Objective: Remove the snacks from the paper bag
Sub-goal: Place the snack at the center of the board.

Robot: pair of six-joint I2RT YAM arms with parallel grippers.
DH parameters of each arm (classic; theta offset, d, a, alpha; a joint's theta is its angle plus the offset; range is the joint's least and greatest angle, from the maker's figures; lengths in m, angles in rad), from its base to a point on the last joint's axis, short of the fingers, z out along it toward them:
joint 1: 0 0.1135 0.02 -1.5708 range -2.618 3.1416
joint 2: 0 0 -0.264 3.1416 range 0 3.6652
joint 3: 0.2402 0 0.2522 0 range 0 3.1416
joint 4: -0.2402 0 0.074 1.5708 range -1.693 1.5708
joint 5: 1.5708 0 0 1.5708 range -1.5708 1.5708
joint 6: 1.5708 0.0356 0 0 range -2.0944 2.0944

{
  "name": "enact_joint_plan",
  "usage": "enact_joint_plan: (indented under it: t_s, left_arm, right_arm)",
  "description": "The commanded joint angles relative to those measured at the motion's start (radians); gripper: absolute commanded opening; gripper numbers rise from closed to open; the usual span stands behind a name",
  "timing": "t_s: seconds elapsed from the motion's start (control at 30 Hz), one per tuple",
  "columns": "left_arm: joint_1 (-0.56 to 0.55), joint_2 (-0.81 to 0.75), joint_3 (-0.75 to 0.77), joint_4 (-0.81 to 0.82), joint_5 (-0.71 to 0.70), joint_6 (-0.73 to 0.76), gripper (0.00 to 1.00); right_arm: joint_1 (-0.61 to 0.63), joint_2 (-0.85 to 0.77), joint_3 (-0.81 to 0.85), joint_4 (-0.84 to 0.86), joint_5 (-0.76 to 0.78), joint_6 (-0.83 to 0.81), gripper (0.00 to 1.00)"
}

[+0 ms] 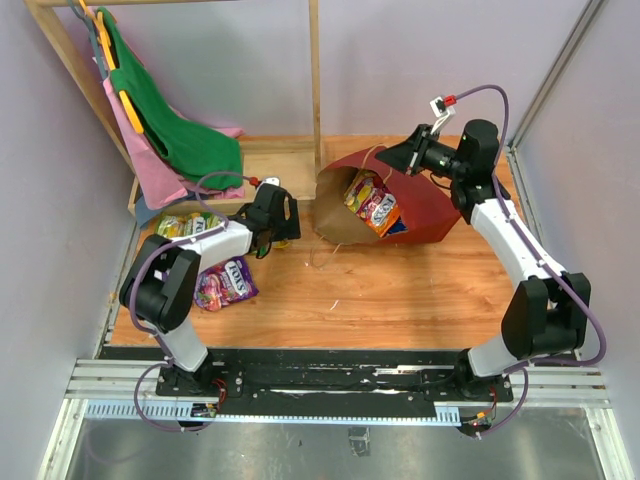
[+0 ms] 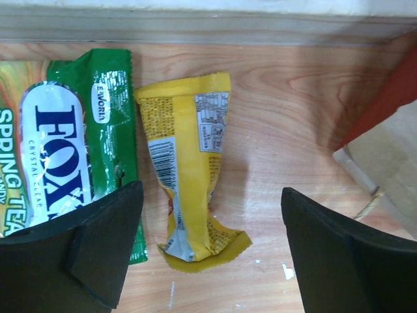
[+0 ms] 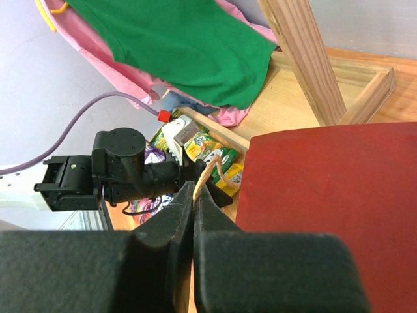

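Left fingers point(image 2: 104, 241) spread over yellow packet point(image 2: 189, 189); right fingers point(image 3: 163, 231) pinch bag handle point(image 3: 208, 166), wrist view only.

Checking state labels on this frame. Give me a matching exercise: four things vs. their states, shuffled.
Things
1. left gripper
2. right gripper
3. paper bag
4. yellow packet

States
A. on its side, snacks showing in its mouth
B. shut on a handle
C. flat on the table
D. open

Pairs: 1-D, 2-B, 3-A, 4-C
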Motion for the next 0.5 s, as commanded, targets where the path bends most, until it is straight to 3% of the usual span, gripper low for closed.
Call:
enact_joint_plan:
  t_s: [0.0, 0.2, 0.47]
  left_arm:
    - [-0.001, -0.035, 0.001, 0.058, 0.045, -0.008, 0.93]
    - [-0.008, -0.231, -0.077, 0.099, 0.108, -0.006, 0.97]
    - [-0.103, -0.496, -0.281, 0.209, 0.157, -0.043, 0.99]
  right_arm:
    - [0.012, 0.000, -0.004, 0.040, -0.010, 0.001, 0.01]
    - [0.013, -0.004, -0.015, 0.024, 0.005, -0.011, 0.01]
    - [0.014, -0.019, 0.006, -0.081, 0.059, -0.106, 0.01]
